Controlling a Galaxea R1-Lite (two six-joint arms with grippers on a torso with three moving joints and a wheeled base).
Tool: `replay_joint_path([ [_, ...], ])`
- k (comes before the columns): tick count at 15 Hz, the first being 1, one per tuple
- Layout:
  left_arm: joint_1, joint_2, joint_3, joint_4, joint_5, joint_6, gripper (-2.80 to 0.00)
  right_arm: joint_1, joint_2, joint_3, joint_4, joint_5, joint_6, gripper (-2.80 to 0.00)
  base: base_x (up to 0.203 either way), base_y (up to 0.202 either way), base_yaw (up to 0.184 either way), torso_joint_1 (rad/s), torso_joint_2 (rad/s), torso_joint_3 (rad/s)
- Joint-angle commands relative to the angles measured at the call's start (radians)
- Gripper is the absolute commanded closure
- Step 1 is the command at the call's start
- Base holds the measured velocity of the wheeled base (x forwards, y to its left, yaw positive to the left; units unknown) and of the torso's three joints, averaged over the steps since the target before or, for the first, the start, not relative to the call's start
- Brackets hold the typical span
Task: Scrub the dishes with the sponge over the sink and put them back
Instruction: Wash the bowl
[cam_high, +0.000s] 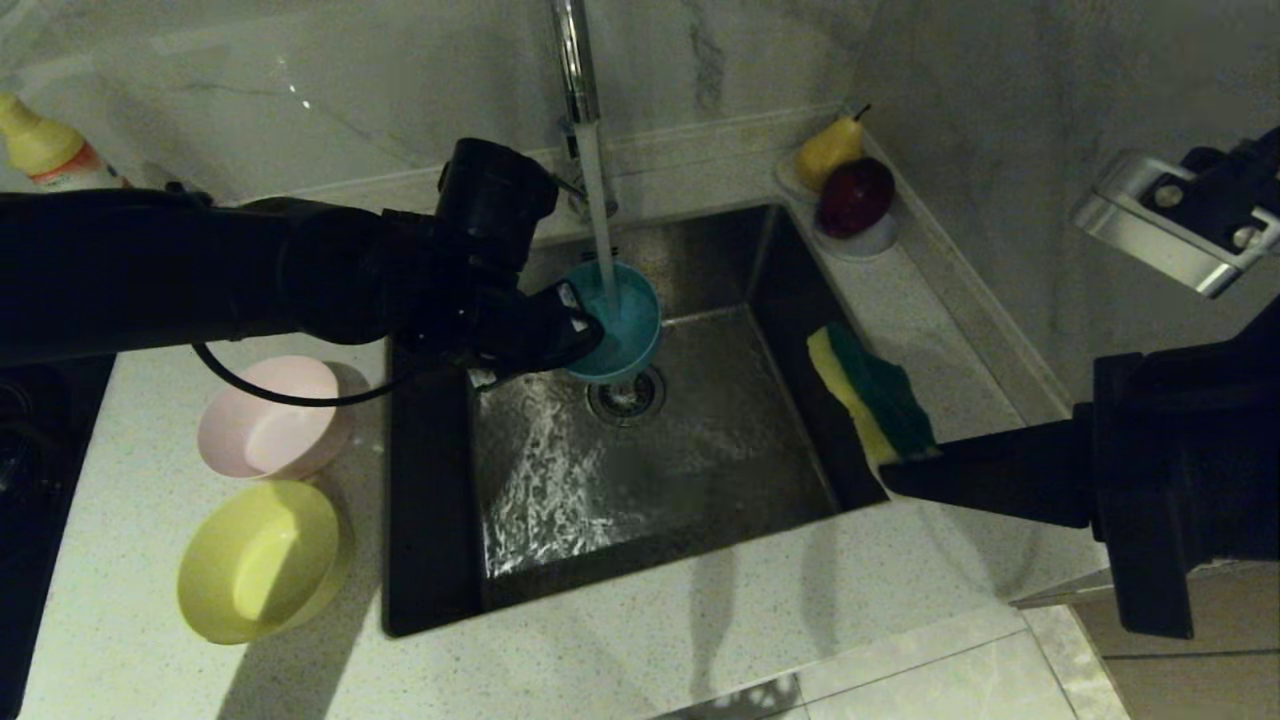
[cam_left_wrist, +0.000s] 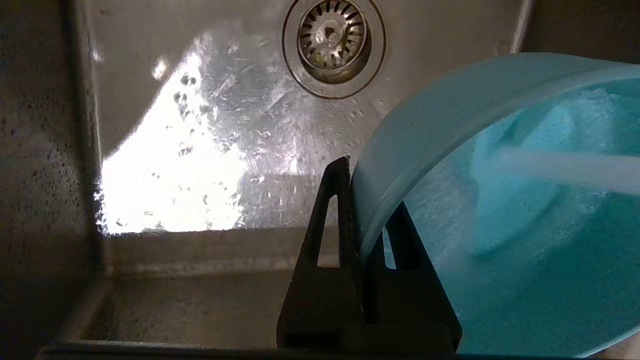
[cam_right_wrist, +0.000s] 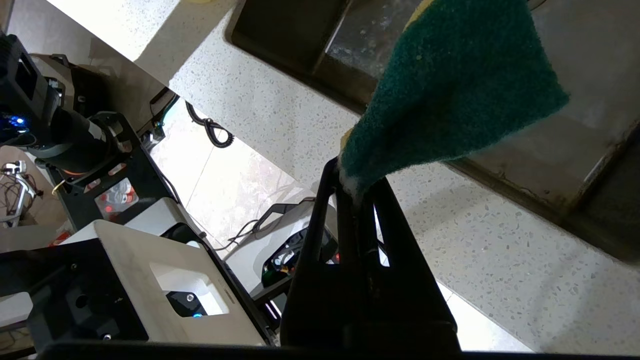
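Observation:
My left gripper (cam_high: 575, 315) (cam_left_wrist: 372, 200) is shut on the rim of the light blue bowl (cam_high: 625, 335) (cam_left_wrist: 500, 210), tilted over the steel sink (cam_high: 560, 520) (cam_left_wrist: 165, 110) above the drain (cam_high: 627, 397) (cam_left_wrist: 332, 42). Water from the chrome tap (cam_high: 574, 60) runs into the bowl. My right gripper (cam_high: 885, 470) (cam_right_wrist: 357, 187) is shut on one end of the green-and-yellow sponge (cam_high: 875, 395) (cam_right_wrist: 450, 95), held above the sink's right edge. The pale pink bowl (cam_high: 270, 418) and the yellow bowl (cam_high: 262, 560) rest on the counter left of the sink.
A white dish with a pear (cam_high: 828, 150) and a dark red apple (cam_high: 855, 195) stands at the sink's back right corner. A bottle (cam_high: 45, 145) stands at the back left. A black cable (cam_high: 290, 395) hangs from my left arm over the pink bowl.

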Motion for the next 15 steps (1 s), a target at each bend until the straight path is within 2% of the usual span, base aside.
replay_joint_path([
  [1,0.0,0.001,-0.007,0.005,0.001,-0.005,0.0,0.0,0.001,-0.001,0.002,0.0,0.0,0.0,0.0,0.0,0.0,0.0,0.0,0.0],
  [11,0.01,-0.051,0.016,0.018,0.001,-0.014,0.0,0.0,-0.014,0.017,0.002,0.002,0.0,0.0,0.0,0.0,0.0,0.0,0.0,0.0],
  [15,0.01,-0.09,0.059,0.02,0.002,-0.01,0.0,0.0,-0.029,0.022,0.002,0.0,0.0,0.0,0.0,0.0,0.0,0.0,0.0,0.0],
])
